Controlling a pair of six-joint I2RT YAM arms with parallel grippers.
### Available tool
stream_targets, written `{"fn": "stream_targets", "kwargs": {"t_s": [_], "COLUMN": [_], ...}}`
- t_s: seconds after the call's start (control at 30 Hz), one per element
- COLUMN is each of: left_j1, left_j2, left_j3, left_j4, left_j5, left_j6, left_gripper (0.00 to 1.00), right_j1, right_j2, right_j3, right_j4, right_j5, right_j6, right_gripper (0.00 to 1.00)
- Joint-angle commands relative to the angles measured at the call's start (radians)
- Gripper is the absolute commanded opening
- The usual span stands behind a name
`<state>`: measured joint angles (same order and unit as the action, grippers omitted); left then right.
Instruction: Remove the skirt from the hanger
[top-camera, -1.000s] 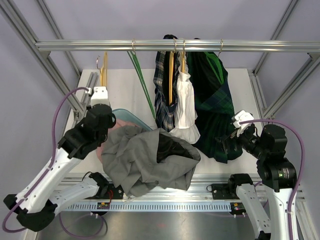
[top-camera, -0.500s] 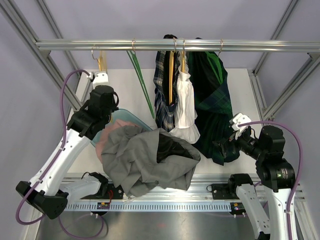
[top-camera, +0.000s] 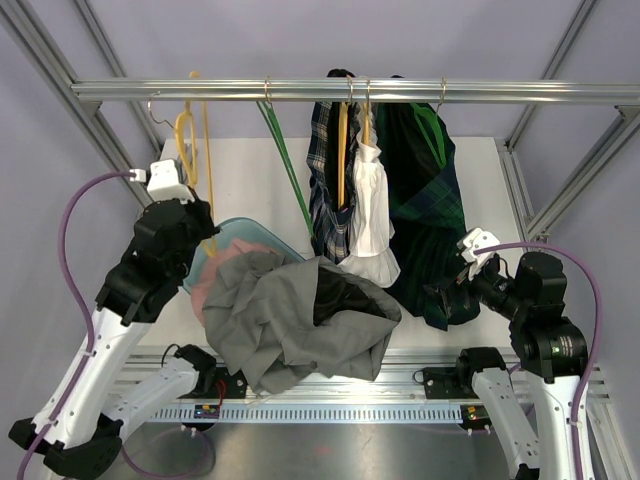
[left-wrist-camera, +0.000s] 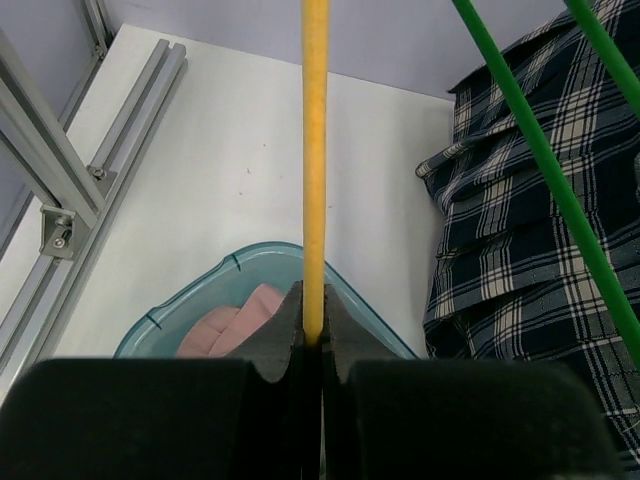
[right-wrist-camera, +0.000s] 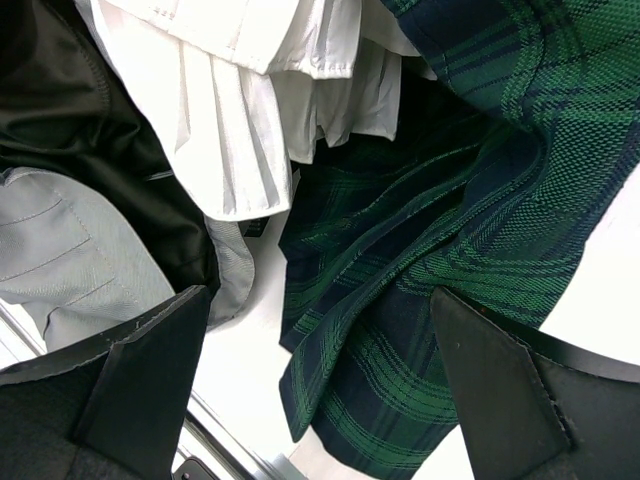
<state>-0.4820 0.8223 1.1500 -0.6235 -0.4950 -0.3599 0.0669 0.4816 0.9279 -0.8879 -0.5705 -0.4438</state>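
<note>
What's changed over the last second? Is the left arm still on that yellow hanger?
Yes. The left gripper, shut on the yellow hanger, has raised it a little and turned it; whether its hook is on the rail is unclear. Nothing was released. The right gripper stays open by the green plaid skirt, barely shifted. The grey skirt still lies heaped over the teal bin.

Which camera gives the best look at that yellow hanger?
The overhead view: it shows the whole yellow hanger, from the rail down to where the robot holds it. The left wrist view shows only one straight yellow bar pinched in the shut left gripper. The right wrist view misses it.
</note>
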Motion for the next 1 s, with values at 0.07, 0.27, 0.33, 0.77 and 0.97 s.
{"fn": "stream_targets", "kwargs": {"t_s": [0.07,0.27,0.33,0.77,0.97], "left_j1": [0.006,0.006,0.006,0.051,0.051], "left_j2": [0.066,0.199,0.228,0.356,0.307], "left_j3": [0.086,0.163,0.185,0.237,0.192], "left_j4": [0.056,0.030,0.044,0.037,0.062], "left_j5": [0.013,0.019,0.021,0.111,0.164], "left_j6": [-0.001,-0.002,0.002,0.035,0.019], "left_gripper": [0.00,0.00,0.00,0.09,0.35], "right_j1": [-0.006,-0.004,-0.006,-0.006,-0.006], "right_j2": [0.000,-0.006,-0.006,-0.023,-0.024], "right_j3": [0.002,0.009,0.011,-0.011,-0.012], "right_j4": [0.021,0.010,0.009,0.009,0.006], "right_j5": [-0.023,-0.015,-0.014,-0.020,-0.020], "right_j6": [0.007,-0.001,-0.004,-0.004,-0.007], "right_gripper": [0.99,0.99,0.99,0.99,0.99]}}
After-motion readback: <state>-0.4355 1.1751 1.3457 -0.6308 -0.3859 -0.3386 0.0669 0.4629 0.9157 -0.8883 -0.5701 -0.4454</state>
